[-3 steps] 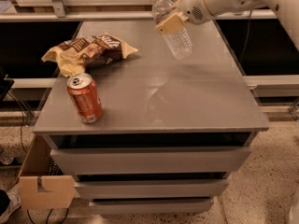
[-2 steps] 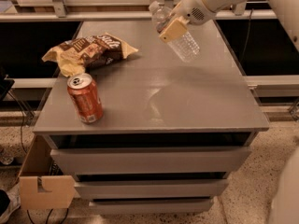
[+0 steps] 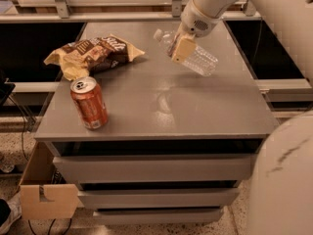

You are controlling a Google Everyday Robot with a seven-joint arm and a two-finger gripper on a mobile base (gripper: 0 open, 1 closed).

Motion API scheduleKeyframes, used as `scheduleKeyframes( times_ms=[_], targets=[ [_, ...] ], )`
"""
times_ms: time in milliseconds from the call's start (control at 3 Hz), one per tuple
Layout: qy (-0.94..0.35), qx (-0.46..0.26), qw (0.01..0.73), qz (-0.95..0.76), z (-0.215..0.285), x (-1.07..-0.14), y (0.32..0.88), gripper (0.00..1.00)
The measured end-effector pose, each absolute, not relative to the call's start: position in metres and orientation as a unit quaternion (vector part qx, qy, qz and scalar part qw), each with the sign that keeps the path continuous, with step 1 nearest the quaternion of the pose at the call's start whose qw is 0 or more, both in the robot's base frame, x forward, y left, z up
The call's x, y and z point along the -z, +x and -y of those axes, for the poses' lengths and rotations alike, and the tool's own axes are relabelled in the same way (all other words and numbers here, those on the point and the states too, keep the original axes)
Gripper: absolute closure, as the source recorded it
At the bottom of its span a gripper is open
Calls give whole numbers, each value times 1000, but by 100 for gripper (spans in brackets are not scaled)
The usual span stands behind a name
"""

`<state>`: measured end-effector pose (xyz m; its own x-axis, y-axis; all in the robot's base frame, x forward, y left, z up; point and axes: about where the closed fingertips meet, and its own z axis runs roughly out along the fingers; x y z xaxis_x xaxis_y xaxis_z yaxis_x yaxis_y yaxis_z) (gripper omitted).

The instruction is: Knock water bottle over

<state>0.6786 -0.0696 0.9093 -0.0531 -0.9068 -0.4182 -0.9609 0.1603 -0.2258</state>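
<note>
The water bottle is a clear ribbed plastic bottle with a white cap. It is held steeply tilted, almost on its side, above the back middle of the grey table top, cap to the left and base to the right. My gripper comes down from the white arm at the top right and is closed around the bottle's neck end, covering part of it.
An orange-red soda can stands upright near the front left edge. A crumpled brown chip bag lies at the back left. A cardboard box sits on the floor at the left. A white robot part fills the lower right corner.
The bottle has tipped from a slight lean to nearly lying on its side, base swinging right. My gripper has moved a little down and right with it.
</note>
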Motion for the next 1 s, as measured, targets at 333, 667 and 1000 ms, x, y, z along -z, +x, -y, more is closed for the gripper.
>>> scheduleKeyframes(
  times_ms=[333, 667, 1000],
  targets=[
    [-662, -34, 178, -728, 76, -890, 673, 100],
    [-666, -11, 138, -733, 81, -875, 672, 100],
    [-666, -6, 120, -736, 80, -864, 671, 82]
  ],
)
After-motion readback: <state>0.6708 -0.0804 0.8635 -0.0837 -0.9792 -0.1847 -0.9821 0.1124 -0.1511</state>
